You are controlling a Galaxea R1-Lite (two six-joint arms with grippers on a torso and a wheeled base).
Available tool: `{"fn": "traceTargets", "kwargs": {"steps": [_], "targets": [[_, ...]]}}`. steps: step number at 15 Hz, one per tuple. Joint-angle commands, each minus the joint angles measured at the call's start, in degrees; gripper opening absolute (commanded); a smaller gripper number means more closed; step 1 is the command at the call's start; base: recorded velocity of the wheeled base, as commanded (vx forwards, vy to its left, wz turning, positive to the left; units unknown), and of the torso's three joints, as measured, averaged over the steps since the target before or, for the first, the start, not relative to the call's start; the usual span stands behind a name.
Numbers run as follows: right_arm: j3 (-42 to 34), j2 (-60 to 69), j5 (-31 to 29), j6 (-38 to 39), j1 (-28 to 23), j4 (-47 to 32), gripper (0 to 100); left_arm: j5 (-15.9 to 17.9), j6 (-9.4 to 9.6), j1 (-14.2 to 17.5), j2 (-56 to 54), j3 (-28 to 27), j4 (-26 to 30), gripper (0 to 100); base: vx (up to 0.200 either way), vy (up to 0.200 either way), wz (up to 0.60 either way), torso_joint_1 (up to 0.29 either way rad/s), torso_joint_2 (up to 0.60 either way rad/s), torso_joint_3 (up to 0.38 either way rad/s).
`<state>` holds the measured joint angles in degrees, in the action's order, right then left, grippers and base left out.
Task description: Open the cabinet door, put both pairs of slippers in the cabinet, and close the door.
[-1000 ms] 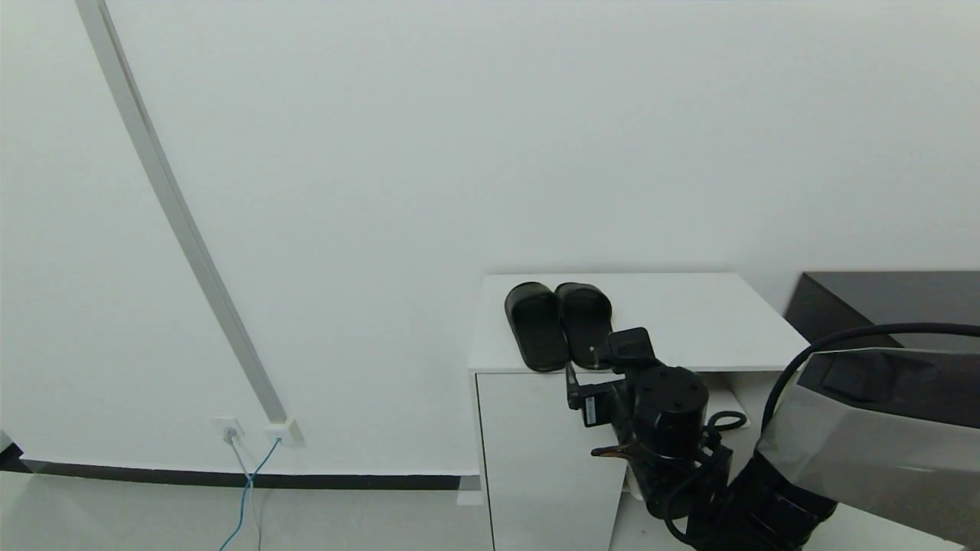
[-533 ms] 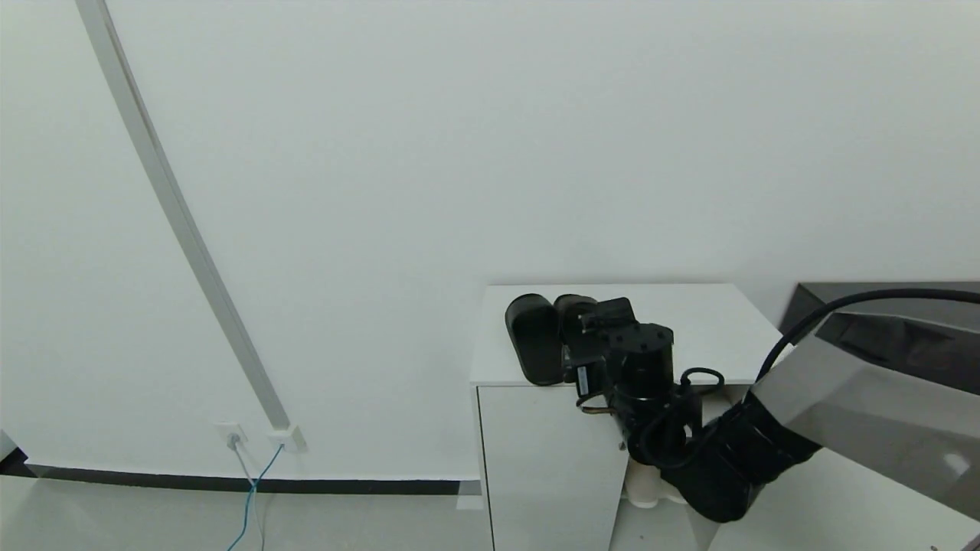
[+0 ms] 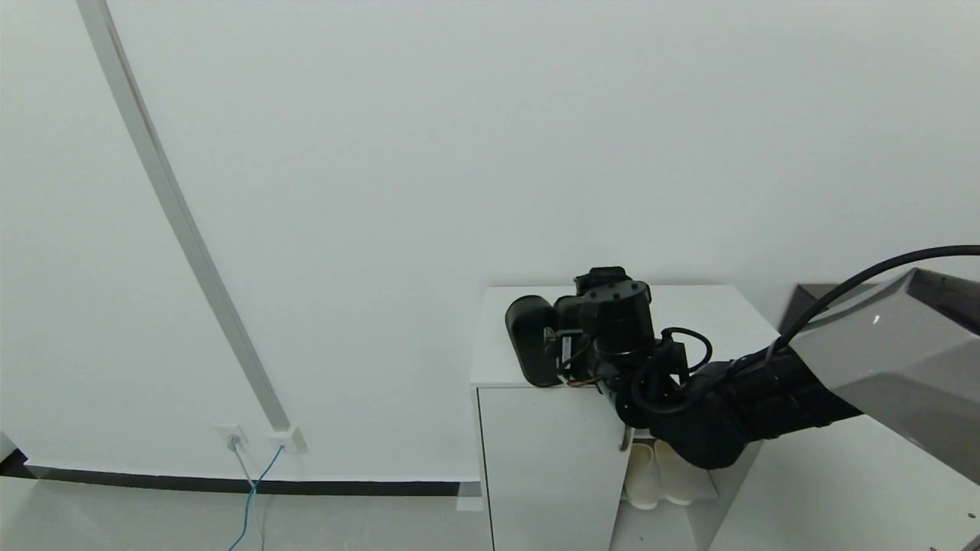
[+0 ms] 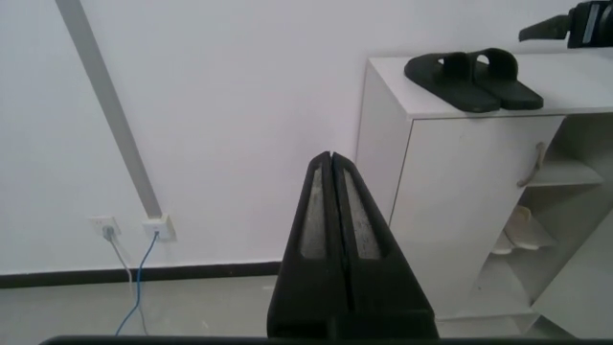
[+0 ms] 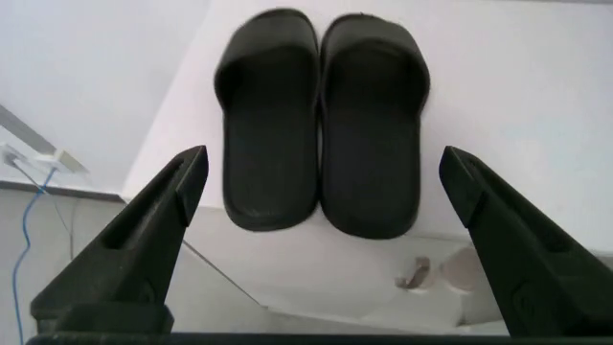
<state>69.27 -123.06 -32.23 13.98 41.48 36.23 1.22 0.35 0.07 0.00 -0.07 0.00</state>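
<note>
**Right gripper spread wide at the black slippers on the cabinet top**

The right gripper (image 5: 323,163) is at the front edge of the cabinet (image 3: 712,329). Its jaws are spread wide, one finger (image 5: 177,216) on each side of the black slippers (image 5: 364,125), and nothing is held between them. Whether the fingers touch the slippers cannot be told. The black pair lies side by side and touching on the white top, with the heels at the front edge and the straps towards the wall.

The left gripper (image 4: 330,161) hangs well away from the cabinet, in front of the bare wall, with its fingers pressed together on nothing.

Below the top, the left door panel (image 3: 551,459) is closed, and the right door (image 3: 827,497) stands swung open. A pale pair of slippers (image 3: 654,474) sits on a shelf inside the open compartment.
</note>
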Motion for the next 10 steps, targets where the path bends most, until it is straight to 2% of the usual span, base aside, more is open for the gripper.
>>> {"fn": "traceTargets", "kwargs": {"steps": [1,2,7,10], "targets": [[-1.5,-0.77,-0.02,0.17,0.44,0.16,100,0.01,0.0,0.01,0.09,-0.01,0.0,0,0.2,0.0,0.0,-0.012,-0.02,0.012],[-2.82,-0.86,-0.02,0.34,0.88,0.16,100,0.01,-0.09,0.01,0.09,0.07,0.0,0,0.2,0.0,0.0,-0.002,-0.01,0.002],[-4.05,-2.8,-0.02,1.66,1.14,0.07,100,0.01,-0.09,0.01,0.09,0.07,0.0,0,0.0,0.0,0.0,0.0,0.0,0.0],[-1.94,-6.84,0.15,1.84,0.97,0.77,100,0.01,-0.09,0.01,0.0,-0.01,0.0,0,0.0,0.0,0.0,0.0,0.0,0.0]]}}
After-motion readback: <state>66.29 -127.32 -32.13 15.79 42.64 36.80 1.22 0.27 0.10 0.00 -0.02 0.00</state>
